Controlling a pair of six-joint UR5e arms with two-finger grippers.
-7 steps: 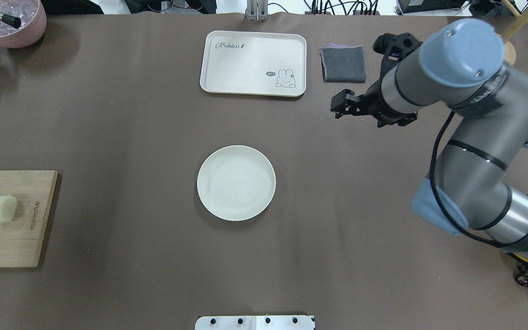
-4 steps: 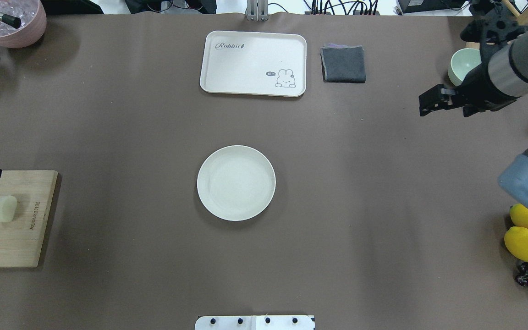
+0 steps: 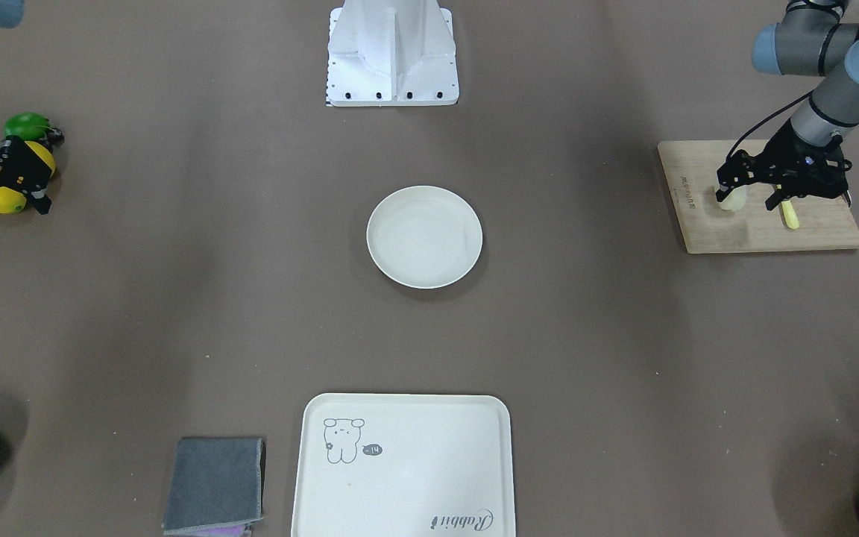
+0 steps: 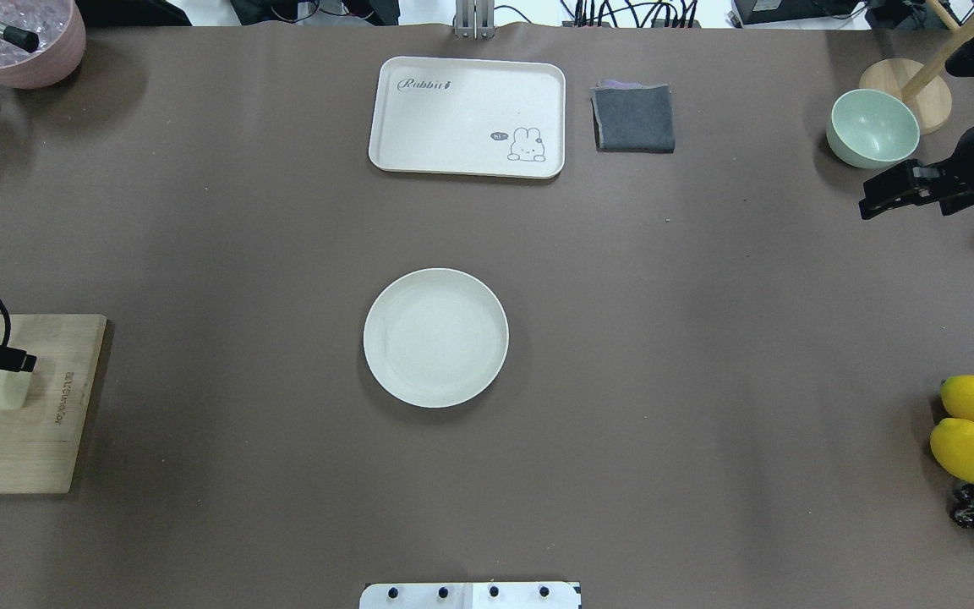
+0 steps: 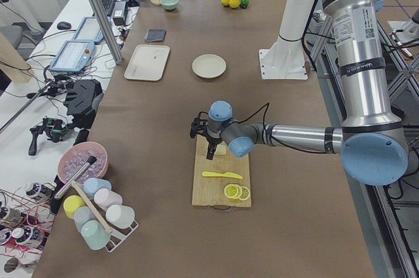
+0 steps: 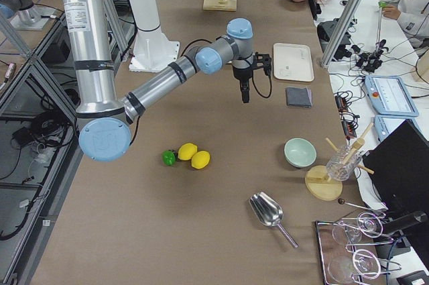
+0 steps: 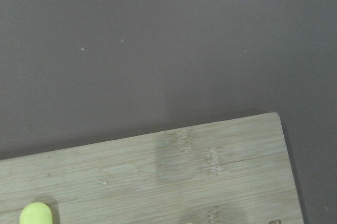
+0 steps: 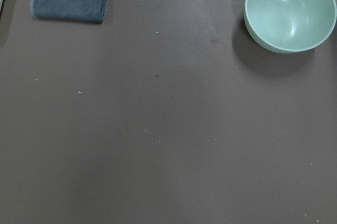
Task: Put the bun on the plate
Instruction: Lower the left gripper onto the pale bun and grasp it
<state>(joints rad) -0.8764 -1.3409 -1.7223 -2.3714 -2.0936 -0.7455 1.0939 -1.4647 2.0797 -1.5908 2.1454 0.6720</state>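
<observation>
Two things matter most here: the small pale cream bun (image 4: 3, 393) and the round cream-white plate (image 4: 435, 338). The bun sits on the light wooden cutting board (image 4: 39, 440) at the left end of the brown desk (image 4: 242, 254). It is well apart from the plate, which lies in the middle with nothing on it. The left jaws hang right over the bun, spread apart and holding nothing. I think the step now is to grab the bun. To do it well, the left jaws should go straight down so the bun is in the middle between them. Then they should squeeze softly, because the bun looks soft and could squash. They should keep off the thin yellow knife (image 3: 791, 216) near the bun. The right jaws are spread apart and hold nothing too, far off near the pale green bowl (image 4: 872, 127). The flat cream tray (image 4: 453, 118) has the word "Rabbit" on it and a little drawn bunny saying "hi". There is tiny writing on the edge of the board, but it is too small to read.
</observation>
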